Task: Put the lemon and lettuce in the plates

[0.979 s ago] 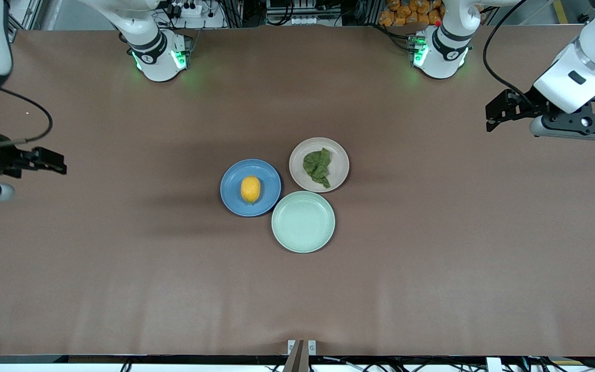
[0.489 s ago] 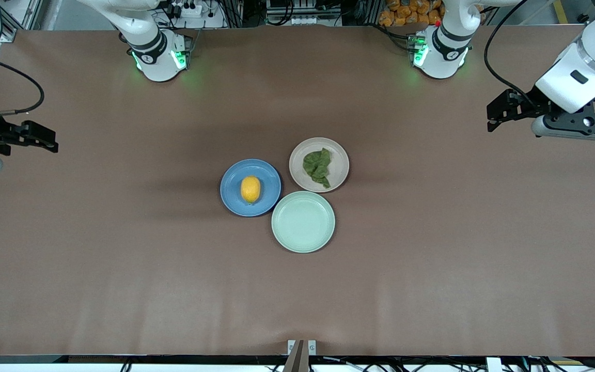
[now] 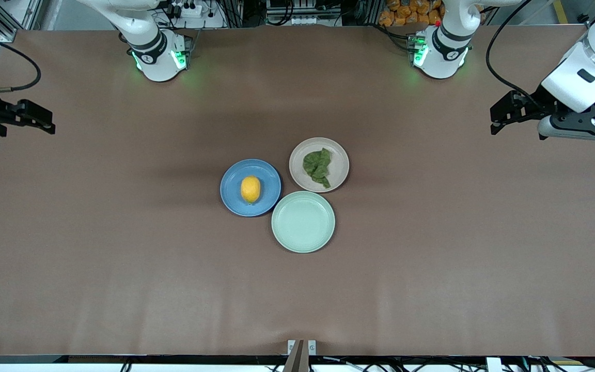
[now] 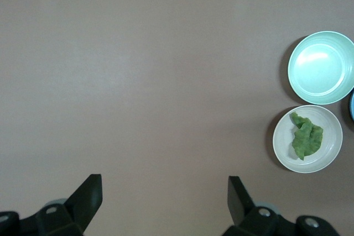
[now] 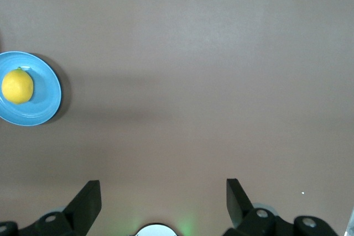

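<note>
two plates filled, lemon (image 3: 250, 189) on blue plate (image 3: 269, 178), lettuce (image 3: 317, 166) on beige plate (image 3: 341, 155)

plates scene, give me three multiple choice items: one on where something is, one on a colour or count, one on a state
1. Where is the lemon?
A. on the blue plate
B. on the bare table
C. in a gripper

2. How many plates are there?
A. two
B. three
C. four

3. How do the grippers stand?
A. both shut on food
B. one holds the lettuce
C. both open, holding nothing

Key: 1 A, the yellow fruit sits on blue; 2 B, the blue one, the beige plate and the mint green plate cluster together; 3 C, the left gripper and right gripper show spread fingers over bare table.
</note>
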`<action>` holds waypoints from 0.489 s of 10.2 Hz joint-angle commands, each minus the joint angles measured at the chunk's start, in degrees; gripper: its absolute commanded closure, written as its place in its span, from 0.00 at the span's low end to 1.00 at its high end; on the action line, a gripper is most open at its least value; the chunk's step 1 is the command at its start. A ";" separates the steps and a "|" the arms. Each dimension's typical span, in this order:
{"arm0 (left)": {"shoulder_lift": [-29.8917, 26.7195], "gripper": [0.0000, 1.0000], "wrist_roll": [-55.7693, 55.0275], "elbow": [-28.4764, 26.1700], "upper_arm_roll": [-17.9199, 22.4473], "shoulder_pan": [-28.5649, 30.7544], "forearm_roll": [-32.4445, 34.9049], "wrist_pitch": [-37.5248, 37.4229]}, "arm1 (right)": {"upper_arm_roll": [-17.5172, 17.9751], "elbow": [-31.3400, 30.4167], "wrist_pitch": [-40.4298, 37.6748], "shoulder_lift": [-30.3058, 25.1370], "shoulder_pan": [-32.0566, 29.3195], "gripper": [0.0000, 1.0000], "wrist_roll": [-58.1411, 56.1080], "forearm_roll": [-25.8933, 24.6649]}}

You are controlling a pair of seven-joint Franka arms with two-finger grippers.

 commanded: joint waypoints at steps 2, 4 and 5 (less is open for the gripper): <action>0.47 0.00 0.76 1.09 0.25 0.14 -1.05 -0.08 | -6.25 -2.35 1.32 -1.48 1.84 0.00 -0.25 4.25; 0.21 0.00 1.19 1.09 0.33 0.23 -1.05 -0.08 | -7.23 -1.65 1.76 -0.69 3.85 0.00 0.19 3.82; 0.12 0.00 1.28 1.18 0.33 0.23 -0.96 -0.08 | -7.50 -1.47 2.89 -0.51 3.95 0.00 0.10 3.81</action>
